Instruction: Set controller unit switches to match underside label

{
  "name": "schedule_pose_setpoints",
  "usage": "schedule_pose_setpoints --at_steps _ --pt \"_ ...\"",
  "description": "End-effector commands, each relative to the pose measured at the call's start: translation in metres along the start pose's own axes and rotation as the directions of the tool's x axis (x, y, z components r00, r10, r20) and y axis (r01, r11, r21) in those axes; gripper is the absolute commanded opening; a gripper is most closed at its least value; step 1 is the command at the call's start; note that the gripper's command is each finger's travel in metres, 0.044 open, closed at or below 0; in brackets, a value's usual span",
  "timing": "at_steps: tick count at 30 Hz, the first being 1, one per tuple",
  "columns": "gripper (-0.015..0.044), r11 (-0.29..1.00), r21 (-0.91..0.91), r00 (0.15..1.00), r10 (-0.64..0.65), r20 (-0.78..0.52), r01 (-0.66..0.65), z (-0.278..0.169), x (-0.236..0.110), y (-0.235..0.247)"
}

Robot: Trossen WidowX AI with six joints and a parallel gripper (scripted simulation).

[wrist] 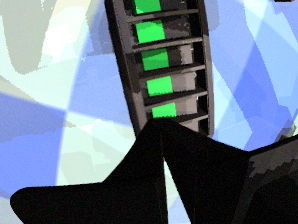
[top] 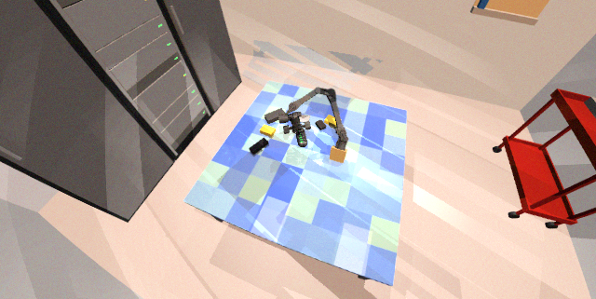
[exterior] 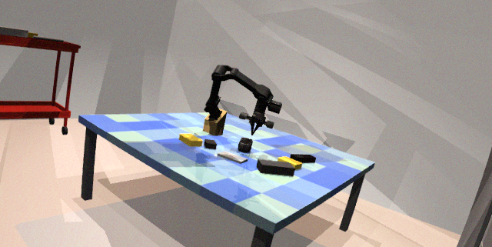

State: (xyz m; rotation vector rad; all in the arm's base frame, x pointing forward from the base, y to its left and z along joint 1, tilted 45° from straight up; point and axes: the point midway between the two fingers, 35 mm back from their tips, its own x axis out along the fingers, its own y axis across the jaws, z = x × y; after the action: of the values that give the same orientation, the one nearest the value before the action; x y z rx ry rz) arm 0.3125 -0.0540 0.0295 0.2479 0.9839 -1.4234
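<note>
The dark grey controller unit point(top: 302, 140) point(exterior: 245, 145) point(wrist: 131, 75) sits on the bench in front of the arm's base, its rocker side up. The wrist view shows several rockers in a row, each with a green end on the left and a dark or grey end on the right. Which ends are down is hard to tell. The row's top end is out of frame, and its near end is partly hidden by the fingers. The label is not visible. My gripper point(exterior: 252, 134) point(wrist: 156, 125) is shut and empty, its tips above the unit's near end in the wrist view.
Around the unit lie a dark grey box point(top: 275, 115) point(exterior: 275, 167), a black block point(top: 259, 145) point(exterior: 303, 158), yellow blocks point(top: 267, 130) point(exterior: 191, 139), a small black block point(top: 320, 125) point(exterior: 210, 144) and a pale flat plate point(top: 304, 118) point(exterior: 232, 157).
</note>
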Motion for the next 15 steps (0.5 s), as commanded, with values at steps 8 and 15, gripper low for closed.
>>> schedule_pose_setpoints --at_steps 8,15 --pt "0.0 0.994 -0.052 0.995 0.097 0.023 -0.095 0.007 0.001 -0.036" --pt "0.0 0.994 -0.052 0.995 0.097 0.022 -0.095 0.007 0.011 -0.035"
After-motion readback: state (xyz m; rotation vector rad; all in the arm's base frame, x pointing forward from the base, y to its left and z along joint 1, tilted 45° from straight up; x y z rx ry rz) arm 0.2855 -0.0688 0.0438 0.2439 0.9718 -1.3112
